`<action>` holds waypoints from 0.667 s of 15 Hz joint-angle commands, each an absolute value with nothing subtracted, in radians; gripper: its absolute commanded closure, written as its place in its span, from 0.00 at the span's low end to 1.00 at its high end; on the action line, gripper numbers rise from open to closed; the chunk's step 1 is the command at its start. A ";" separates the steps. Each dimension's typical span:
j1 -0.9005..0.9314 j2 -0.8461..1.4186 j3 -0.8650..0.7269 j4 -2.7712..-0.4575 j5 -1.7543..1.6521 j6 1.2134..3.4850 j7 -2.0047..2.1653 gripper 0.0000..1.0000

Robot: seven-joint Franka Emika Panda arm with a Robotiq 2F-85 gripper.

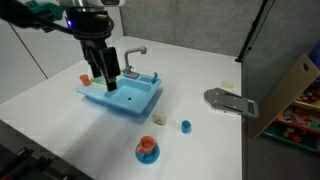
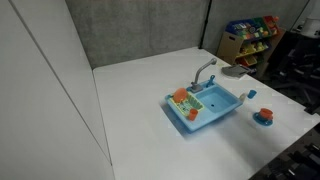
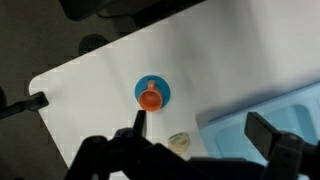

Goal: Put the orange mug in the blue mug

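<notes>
Gripper (image 1: 105, 80) spread wide and empty above the toy sink (image 1: 125, 98); the orange mug (image 1: 148, 144) looks to be seated on the blue saucer (image 1: 147, 155).

In the wrist view I see the orange mug (image 3: 152, 97) on the round blue saucer. Both are upright, with the orange handle pointing to the top of the picture. The pair stands on the surface (image 1: 60, 115) past the sink's front edge, well apart from my gripper and off to one side of its open jaws rather than between them. I count one orange mug, one blue saucer, one tiny blue cup (image 1: 186, 126) and one small cream piece (image 1: 158, 119) near them. I judge that nothing is left to grasp; I'd only confirm the seating.
</notes>
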State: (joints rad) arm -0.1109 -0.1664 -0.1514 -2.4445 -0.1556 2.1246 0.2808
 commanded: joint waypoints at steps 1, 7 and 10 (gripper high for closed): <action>-0.129 -0.166 -0.134 -2.444 -0.152 2.124 0.278 0.00; -0.116 -0.218 -0.110 -2.464 -0.171 2.142 0.253 0.00; -0.104 -0.271 -0.084 -2.468 -0.163 2.137 0.209 0.00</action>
State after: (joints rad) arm -0.1089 -0.1938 -0.1056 -2.4469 -0.1557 2.1374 0.2555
